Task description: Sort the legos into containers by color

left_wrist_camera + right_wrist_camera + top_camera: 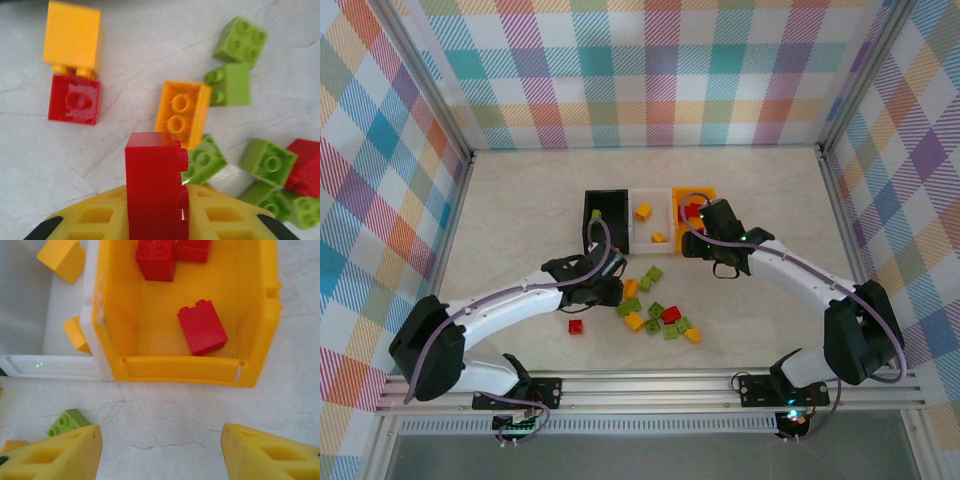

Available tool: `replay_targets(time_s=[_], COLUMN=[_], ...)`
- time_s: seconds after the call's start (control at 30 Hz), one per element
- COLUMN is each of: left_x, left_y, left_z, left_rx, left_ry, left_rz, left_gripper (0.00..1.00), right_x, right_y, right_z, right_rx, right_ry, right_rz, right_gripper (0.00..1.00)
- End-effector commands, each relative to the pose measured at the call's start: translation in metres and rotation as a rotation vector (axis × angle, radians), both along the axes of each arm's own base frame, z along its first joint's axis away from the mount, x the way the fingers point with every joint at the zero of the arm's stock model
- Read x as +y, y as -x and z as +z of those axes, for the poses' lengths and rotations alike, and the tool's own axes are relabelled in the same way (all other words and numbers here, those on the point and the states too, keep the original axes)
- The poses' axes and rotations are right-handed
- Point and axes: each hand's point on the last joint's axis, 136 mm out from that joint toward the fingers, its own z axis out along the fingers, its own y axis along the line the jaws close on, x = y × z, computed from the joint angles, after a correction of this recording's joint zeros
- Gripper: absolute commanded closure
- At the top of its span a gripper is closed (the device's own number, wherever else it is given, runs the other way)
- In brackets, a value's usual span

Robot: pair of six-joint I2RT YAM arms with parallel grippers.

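Legos strewn in a loose heap on the surface, on the near side of the bins and between the arms. Black bin, white bin and orange bin joined in a row, left to right. Left claw low at the heap's left edge, just in front of the black bin. Right claw at the near wall of the orange bin, much the closer arm to it.

From the left wrist: clenched on a red brick, held upright between the yellow fingers, long axis running along the claw, studs facing right. Beyond it on the surface, an orange brick, a loose red touching a yellow brick, and green bricks off to the right.

From the right wrist: released and empty, fingers wide apart over bare surface. Straight ahead, the orange bin with three reds inside; beside it, the white bin holding orange pieces.

Probably next: lift the held red brick and carry it rightward, past the white bin, into the orange bin. Worth minding the right claw, sitting close to that path.
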Motion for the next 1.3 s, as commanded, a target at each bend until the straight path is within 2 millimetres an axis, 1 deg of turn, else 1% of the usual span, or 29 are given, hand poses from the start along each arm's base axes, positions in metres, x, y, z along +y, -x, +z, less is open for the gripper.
replay_targets(time_s=[0.0,0.17,0.27,0.33,0.37,0.43,0.47,0.5,0.6,0.7,0.77,0.83,0.9,1.03,1.17,1.27], left_x=[-0.032,-0.086,-0.114,-0.132,-0.140,-0.154,-0.162,-0.168,-0.180,-0.183,-0.182,-0.183,-0.183,-0.179,-0.161,-0.140], left_y=[-0.021,-0.082,-0.118,-0.140,-0.148,-0.162,-0.170,-0.175,-0.186,-0.195,-0.198,-0.199,-0.199,-0.196,-0.184,-0.166], left_z=[0.035,0.064,0.072,0.072,0.074,0.071,0.075,0.076,0.068,0.052,0.042,0.040,0.045,0.062,0.078,0.087], left_rx=[-0.050,-0.132,-0.158,-0.173,-0.180,-0.183,-0.193,-0.194,-0.186,-0.155,-0.135,-0.131,-0.136,-0.165,-0.193,-0.210], left_ry=[0.079,0.137,0.179,0.187,0.193,0.195,0.208,0.216,0.216,0.180,0.165,0.166,0.177,0.198,0.207,0.209], left_rz=[-0.020,-0.049,-0.051,-0.062,-0.067,-0.081,-0.084,-0.091,-0.091,-0.080,-0.075,-0.069,-0.067,-0.057,-0.034,-0.013], left_gripper=[0.73,0.75,0.75,0.76,0.75,0.75,0.75,0.75,0.76,0.75,0.68,0.55,0.45,0.38,0.32,0.22], right_x=[-0.014,-0.029,-0.033,-0.035,-0.035,-0.036,-0.037,-0.037,-0.038,-0.039,-0.039,-0.039,-0.039,-0.038,-0.031,-0.022], right_y=[0.002,0.013,0.018,0.021,0.021,0.023,0.023,0.024,0.026,0.027,0.027,0.027,0.028,0.028,0.030,0.034], right_z=[0.005,0.002,0.000,-0.001,0.000,-0.001,-0.001,-0.001,-0.002,-0.001,0.001,0.003,0.004,0.008,0.010,0.006], right_rx=[-0.028,-0.022,-0.016,-0.014,-0.014,-0.009,-0.010,-0.008,-0.010,-0.012,-0.015,-0.022,-0.021,-0.029,-0.030,-0.010], right_ry=[-0.019,-0.013,-0.007,-0.007,-0.008,-0.006,-0.006,-0.006,-0.006,-0.008,-0.010,-0.011,-0.011,-0.020,-0.040,-0.056], right_rz=[-0.062,-0.088,-0.091,-0.092,-0.091,-0.091,-0.092,-0.092,-0.092,-0.091,-0.091,-0.090,-0.088,-0.081,-0.038,-0.002], right_gripper=[0.35,0.35,0.35,0.35,0.35,0.35,0.35,0.35,0.35,0.35,0.34,0.33,0.33,0.33,0.33,0.33])
